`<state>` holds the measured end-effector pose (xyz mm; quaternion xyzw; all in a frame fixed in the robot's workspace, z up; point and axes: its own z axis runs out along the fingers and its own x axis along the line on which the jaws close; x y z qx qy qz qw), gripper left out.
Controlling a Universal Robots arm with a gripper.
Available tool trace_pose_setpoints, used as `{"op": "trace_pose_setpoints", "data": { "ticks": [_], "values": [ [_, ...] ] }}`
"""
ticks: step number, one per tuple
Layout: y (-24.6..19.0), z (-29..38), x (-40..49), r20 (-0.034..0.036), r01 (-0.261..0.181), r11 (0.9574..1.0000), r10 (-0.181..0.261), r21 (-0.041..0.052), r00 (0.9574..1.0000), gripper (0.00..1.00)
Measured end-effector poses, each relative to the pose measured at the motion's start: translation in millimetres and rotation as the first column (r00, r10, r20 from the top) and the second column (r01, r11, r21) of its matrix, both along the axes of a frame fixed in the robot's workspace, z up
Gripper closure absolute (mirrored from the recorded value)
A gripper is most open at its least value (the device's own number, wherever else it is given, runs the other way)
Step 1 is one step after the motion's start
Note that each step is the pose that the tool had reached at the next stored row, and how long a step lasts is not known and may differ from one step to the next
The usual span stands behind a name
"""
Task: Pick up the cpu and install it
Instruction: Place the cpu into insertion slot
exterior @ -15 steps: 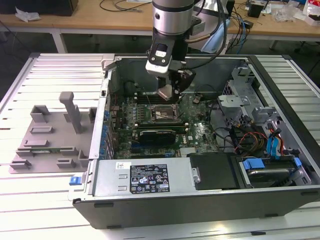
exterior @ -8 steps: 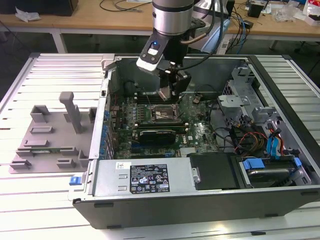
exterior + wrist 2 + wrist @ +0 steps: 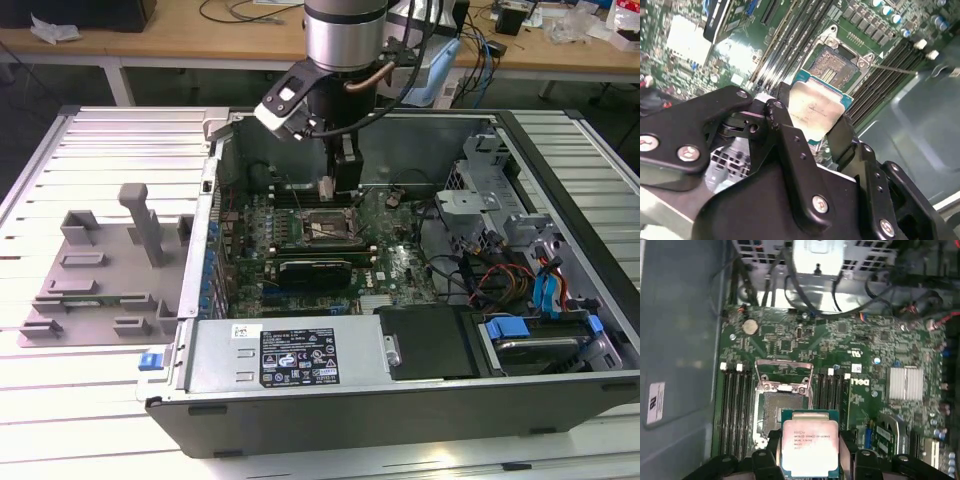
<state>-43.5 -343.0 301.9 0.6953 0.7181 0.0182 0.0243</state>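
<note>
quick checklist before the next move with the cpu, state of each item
1. cpu clamped in the gripper by two opposite edges: ok.
2. socket open, with its metal bracket swung up: ok.
3. cpu edges parallel to the socket's in the first wrist view: ok.
4. cpu centred over the socket: not ok, it overlaps only one edge of it in both wrist views.
5. cpu seated: not ok, not yet in the socket.
6. socket free of debris: cannot tell.

Print on the cpu (image 3: 809, 447) cannot be read.
</note>
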Motion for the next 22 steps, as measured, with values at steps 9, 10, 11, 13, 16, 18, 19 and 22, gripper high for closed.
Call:
{"op": "trace_pose_setpoints", "data": {
  "ticks": [9, 10, 11, 13, 16, 18, 19, 22],
  "values": [
    [1.6, -17.0, -0.7, 0.0001, -0.091, 0.9959, 0.091, 0.0001, 0.9959, 0.45],
    [1.6, -19.6, -0.9, 0.0001, -0.097, 0.9953, 0.097, 0.0, 0.9953, 0.45],
    [1.7, -21.3, -1.0, 0.0001, -0.101, 0.9949, 0.101, 0.0001, 0.9949, 0.45],
    [1.8, -28.6, -1.3, 0.0001, -0.112, 0.9937, 0.112, 0.0001, 0.9937, 0.45],
    [2.8, -41.3, -1.7, 0.0001, -0.121, 0.9926, 0.121, 0.0001, 0.9926, 0.45],
    [4.5, -46.0, -1.6, 0.0001, -0.122, 0.9925, 0.122, 0.0002, 0.9925, 0.45],
    [4.8, -48.7, -1.6, 0.0, -0.12, 0.9928, 0.12, 0.0001, 0.9928, 0.45],
    [5.5, -53.6, -1.6, 0.0001, -0.093, 0.9957, 0.093, 0.0002, 0.9957, 0.45]
  ]
}}
